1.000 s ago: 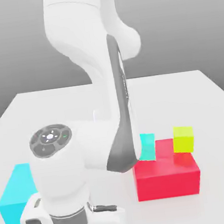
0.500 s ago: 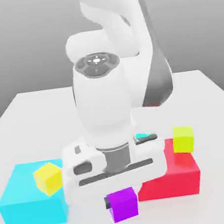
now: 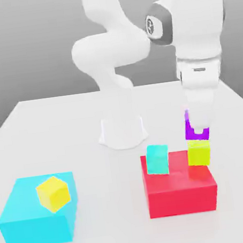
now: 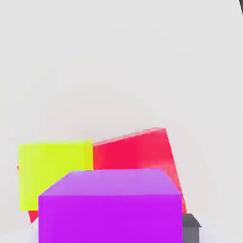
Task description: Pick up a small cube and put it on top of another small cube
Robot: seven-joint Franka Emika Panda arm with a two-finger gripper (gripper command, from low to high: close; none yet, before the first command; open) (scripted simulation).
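The small purple cube (image 3: 193, 131) sits between the fingers of my gripper (image 3: 198, 132), which is shut on it, directly above the lime yellow-green small cube (image 3: 198, 153). The lime cube rests on the big red block (image 3: 179, 194) at the exterior view's right. Whether the purple cube touches the lime one cannot be told. In the hand view the purple cube (image 4: 111, 206) is close in front, with the lime cube (image 4: 52, 173) and the red block (image 4: 137, 152) beyond it.
A small cyan cube (image 3: 157, 159) stands on the red block beside the lime cube. A big cyan block (image 3: 29, 225) at the exterior view's left carries a golden-yellow small cube (image 3: 54, 193). The arm's white base (image 3: 123, 131) stands mid-table.
The arm has swung from the table's front up and over to the exterior view's right, carrying the purple cube from beside the red block to above the lime cube.
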